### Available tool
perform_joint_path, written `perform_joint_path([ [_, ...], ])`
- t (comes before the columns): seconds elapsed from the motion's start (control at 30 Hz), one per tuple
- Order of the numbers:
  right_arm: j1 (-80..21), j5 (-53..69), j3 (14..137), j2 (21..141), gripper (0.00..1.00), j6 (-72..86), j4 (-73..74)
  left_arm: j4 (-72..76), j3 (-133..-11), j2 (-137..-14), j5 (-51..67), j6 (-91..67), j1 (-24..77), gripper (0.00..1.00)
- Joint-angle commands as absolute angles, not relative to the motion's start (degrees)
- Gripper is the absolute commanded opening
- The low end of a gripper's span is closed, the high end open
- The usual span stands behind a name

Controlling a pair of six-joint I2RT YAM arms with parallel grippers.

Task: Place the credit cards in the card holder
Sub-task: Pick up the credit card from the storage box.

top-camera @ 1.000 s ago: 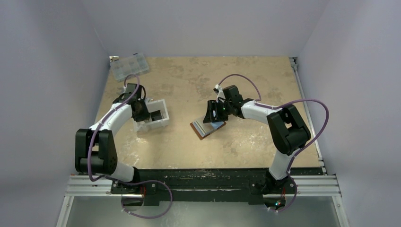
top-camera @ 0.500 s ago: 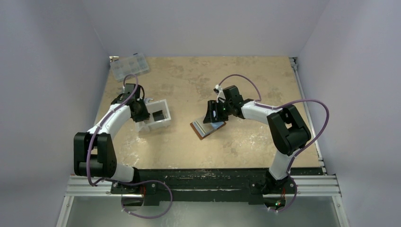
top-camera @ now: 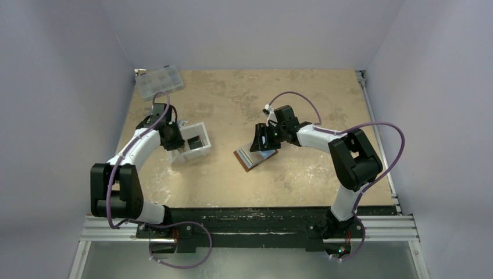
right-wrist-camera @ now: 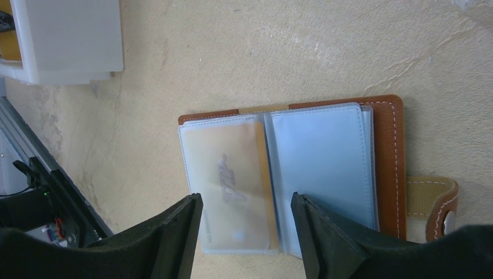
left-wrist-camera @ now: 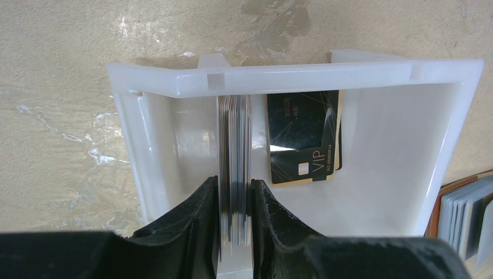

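Observation:
A stack of credit cards (left-wrist-camera: 234, 145) stands on edge inside the white tray (left-wrist-camera: 290, 78), and my left gripper (left-wrist-camera: 234, 186) is shut on that stack. A black VIP card (left-wrist-camera: 302, 139) lies on the tray's floor beside it. The brown card holder (right-wrist-camera: 388, 168) lies open on the table, its clear sleeves facing up. The left sleeve holds an orange-yellow card (right-wrist-camera: 229, 180). My right gripper (right-wrist-camera: 247, 200) hangs open just above the sleeves, with nothing between its fingers. From above, the left gripper (top-camera: 172, 139) is in the tray (top-camera: 197, 152) and the right gripper (top-camera: 264, 139) is over the holder (top-camera: 254, 158).
A clear compartmented box (top-camera: 158, 80) sits at the table's far left corner. The holder's tan snap strap (right-wrist-camera: 439, 203) sticks out on its right side. A corner of the white tray (right-wrist-camera: 70, 35) shows in the right wrist view.
The left wrist has shifted slightly over the tray, its grip on the card stack unchanged. The right arm has not moved.

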State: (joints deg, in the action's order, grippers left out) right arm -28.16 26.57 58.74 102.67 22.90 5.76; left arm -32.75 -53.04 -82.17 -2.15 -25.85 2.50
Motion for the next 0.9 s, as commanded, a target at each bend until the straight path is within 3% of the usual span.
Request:
perform_joint_path([
  [0.0,-28.26,27.01,59.57,100.00,0.67,22.17,4.93,-31.84,-53.53,-79.66,1.86,-23.46,0.67,0.00],
  [0.13,-29.29,24.17,61.35,98.89,0.69,20.95,6.06,-30.85,-54.00,-82.23,6.54,-22.11,0.09,0.02],
  [0.2,-29.75,23.18,62.29,98.44,0.70,20.66,6.34,-30.46,-54.59,-84.31,7.12,-21.40,0.08,0.11],
  [0.6,-30.24,24.47,60.73,97.79,0.70,22.07,4.44,-30.59,-53.62,-85.14,6.56,-21.32,0.09,0.31],
  [0.87,-30.49,25.02,61.15,98.59,0.70,22.15,4.25,-32.17,-54.36,-82.82,6.26,-21.62,0.09,0.32],
])
